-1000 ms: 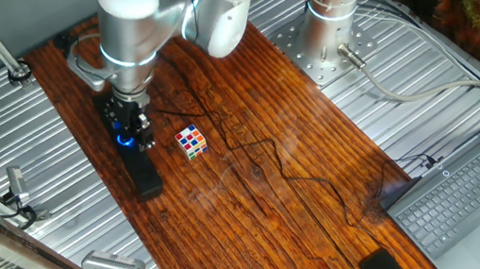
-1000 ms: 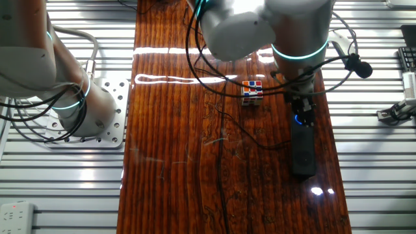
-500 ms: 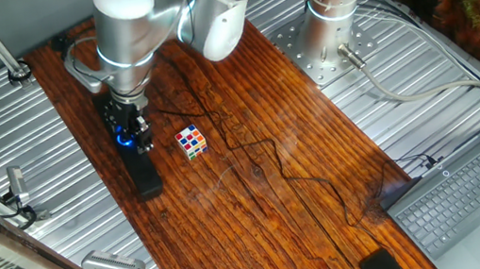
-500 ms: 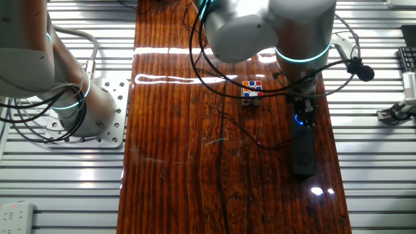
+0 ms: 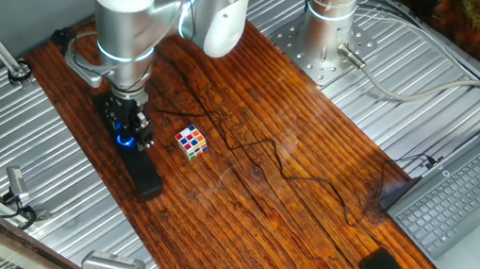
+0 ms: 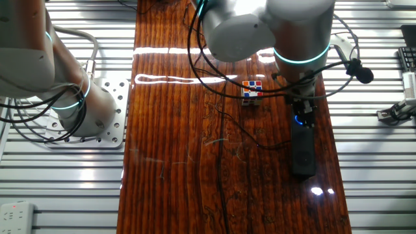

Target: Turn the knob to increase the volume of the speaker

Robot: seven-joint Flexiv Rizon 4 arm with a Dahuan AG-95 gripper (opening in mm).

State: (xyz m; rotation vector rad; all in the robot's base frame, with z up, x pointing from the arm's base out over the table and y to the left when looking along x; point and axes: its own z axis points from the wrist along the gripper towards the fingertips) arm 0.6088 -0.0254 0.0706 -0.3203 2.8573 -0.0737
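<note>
The speaker [image 5: 144, 175] is a long black bar lying on the wooden table near its left edge. It also shows in the other fixed view [image 6: 303, 153]. The knob [image 5: 127, 140] glows blue near the bar's middle and also shows in the other fixed view [image 6: 298, 119]. My gripper [image 5: 133, 132] points straight down onto that part, its fingers closed around the knob and mostly hiding it. From the other side the gripper [image 6: 304, 114] stands over the same spot.
A multicoloured cube [image 5: 191, 142] sits just right of the speaker. A thin black cable [image 5: 267, 154] runs across the table. A laptop [image 5: 479, 199] and a small black device [image 5: 381, 268] lie at the near right. A microphone [image 5: 112, 268] lies off the table's left edge.
The arm's wrist housing shifted slightly left and then back. The gripper stays down on the knob. The speaker and the cube have not moved.
</note>
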